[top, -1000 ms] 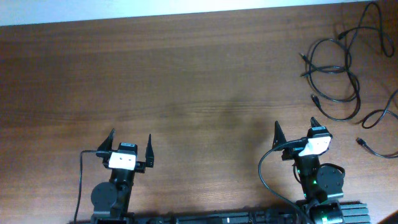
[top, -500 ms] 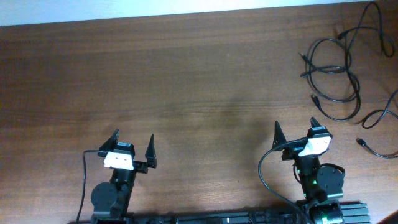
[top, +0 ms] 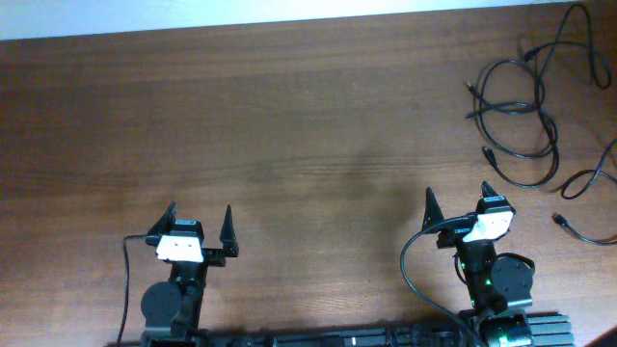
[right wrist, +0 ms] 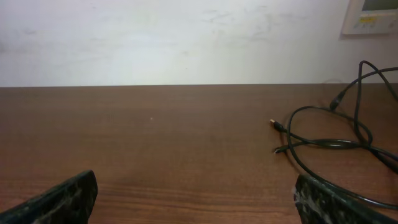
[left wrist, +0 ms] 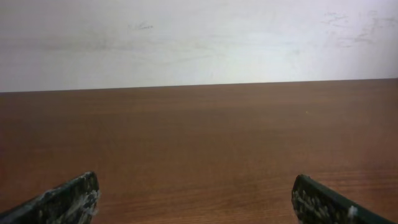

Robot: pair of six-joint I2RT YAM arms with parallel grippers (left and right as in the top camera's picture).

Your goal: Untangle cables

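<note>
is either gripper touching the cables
No, the left gripper and right gripper both sit open, well apart from the cables.

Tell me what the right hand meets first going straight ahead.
Likely the wall, as the hand points level above the cables, whose nearest loop lies before the right finger of the right hand; between its fingers only bare table shows.

No legible text, brand, number or sign in any view. Wall panel (right wrist: 370, 16) above and behind cables (right wrist: 336, 140): pale display, marks too blurred to read. Surface around cables: no print.
</note>
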